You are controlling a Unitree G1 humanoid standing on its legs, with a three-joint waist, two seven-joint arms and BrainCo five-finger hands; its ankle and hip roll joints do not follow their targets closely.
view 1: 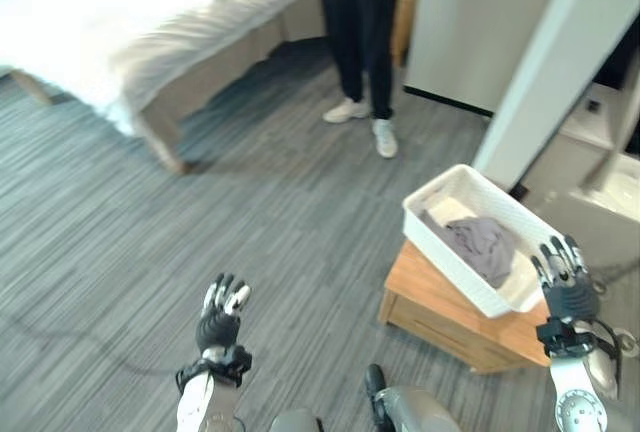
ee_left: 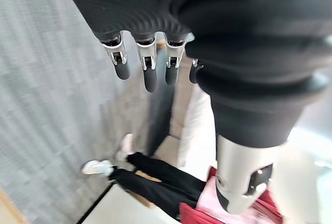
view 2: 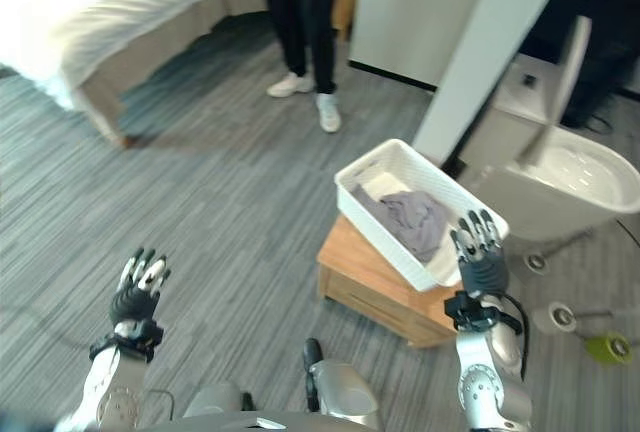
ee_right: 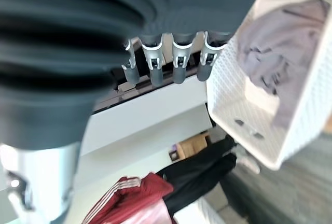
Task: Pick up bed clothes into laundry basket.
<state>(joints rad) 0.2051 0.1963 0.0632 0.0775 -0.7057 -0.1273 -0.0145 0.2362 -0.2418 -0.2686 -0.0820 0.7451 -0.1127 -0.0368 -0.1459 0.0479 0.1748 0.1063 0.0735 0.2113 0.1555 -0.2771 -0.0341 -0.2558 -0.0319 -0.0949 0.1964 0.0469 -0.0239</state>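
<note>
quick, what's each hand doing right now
Left hand: open, fingers straight, holding nothing, raised over the floor.
Right hand: open, holding nothing, beside the basket.

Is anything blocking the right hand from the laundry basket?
Nothing visible. The right hand, fingers straight and empty, sits just beside the near end of the white laundry basket, which rests on a low wooden stand holding grey clothes.

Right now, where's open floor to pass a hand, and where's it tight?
Free: grey floor between the bed, the person and the left hand. Crowded: right hand beside the white basket holding grey cloth on the wooden stand.
</note>
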